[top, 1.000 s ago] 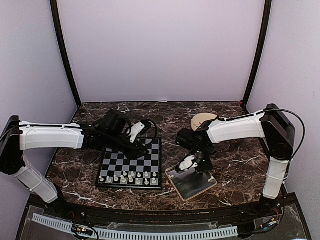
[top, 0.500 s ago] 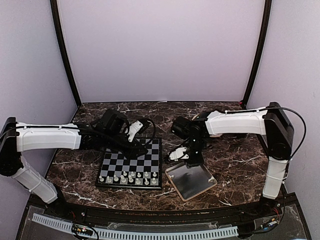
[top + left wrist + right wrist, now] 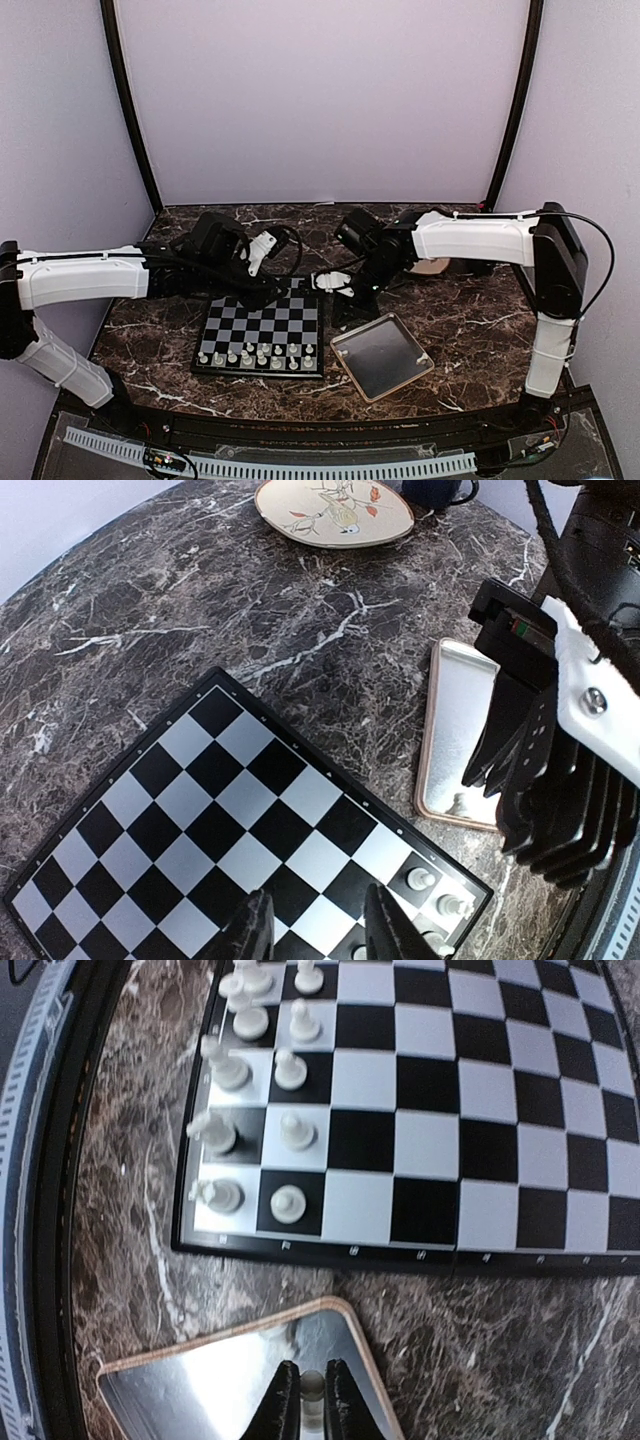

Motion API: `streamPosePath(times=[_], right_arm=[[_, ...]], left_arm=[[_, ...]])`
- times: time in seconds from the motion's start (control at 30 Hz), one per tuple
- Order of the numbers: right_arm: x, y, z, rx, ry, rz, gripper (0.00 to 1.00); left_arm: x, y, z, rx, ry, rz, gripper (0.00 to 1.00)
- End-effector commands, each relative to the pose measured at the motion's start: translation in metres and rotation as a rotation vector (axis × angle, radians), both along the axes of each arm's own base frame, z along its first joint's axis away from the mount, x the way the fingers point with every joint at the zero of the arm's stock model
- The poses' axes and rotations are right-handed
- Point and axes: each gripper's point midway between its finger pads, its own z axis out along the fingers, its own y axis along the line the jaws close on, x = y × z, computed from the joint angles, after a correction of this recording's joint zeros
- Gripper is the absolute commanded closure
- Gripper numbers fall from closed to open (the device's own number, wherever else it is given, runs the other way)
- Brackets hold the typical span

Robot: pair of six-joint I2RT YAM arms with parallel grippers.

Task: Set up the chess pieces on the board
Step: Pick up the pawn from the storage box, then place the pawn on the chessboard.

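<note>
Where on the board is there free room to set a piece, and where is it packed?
On the board the far six rows are bare, from the chess pieces back to its far edge, though the left gripper hovers above them. The two near rows are crowded. The tray right of the board holds a couple of white pieces.

I have open room over the far ranks of the flat black-and-grey checkered board [image 3: 262,318], which are all bare squares. Small white chess pieces [image 3: 255,354] crowd its two near rows and block any low pass there. The left gripper [image 3: 317,895] hangs over the board with its jaws apart. The right gripper [image 3: 312,1368], pinching one white piece [image 3: 312,1392], hangs by the nearest corner of the square metal tray [image 3: 352,373]. It's tight between the two grippers. Only a thin strip of brown marble table [image 3: 470,320] separates tray and board. A round beige plate [image 3: 335,510] and a dark blue mug [image 3: 440,490] take up the back right.
</note>
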Motion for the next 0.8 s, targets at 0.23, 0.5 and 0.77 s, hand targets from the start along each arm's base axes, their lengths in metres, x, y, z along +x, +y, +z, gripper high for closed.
streamPosePath(times=[0.23,0.5,0.77], right_arm=[[0.035,0.089,0.037,0.426,0.012,-0.052,0.88],[0.046,0.107,0.014,0.472,0.035,-0.084,0.88],[0.044,0.090,0.037,0.471,0.050,-0.114,0.85]], left_arm=[[0.016,0.041,0.025,0.043,-0.120,0.195,0.66],[0.019,0.065,0.040,0.038,-0.170,0.274,0.66],[0.003,0.049,-0.002,0.043,-0.017,0.116,0.63]])
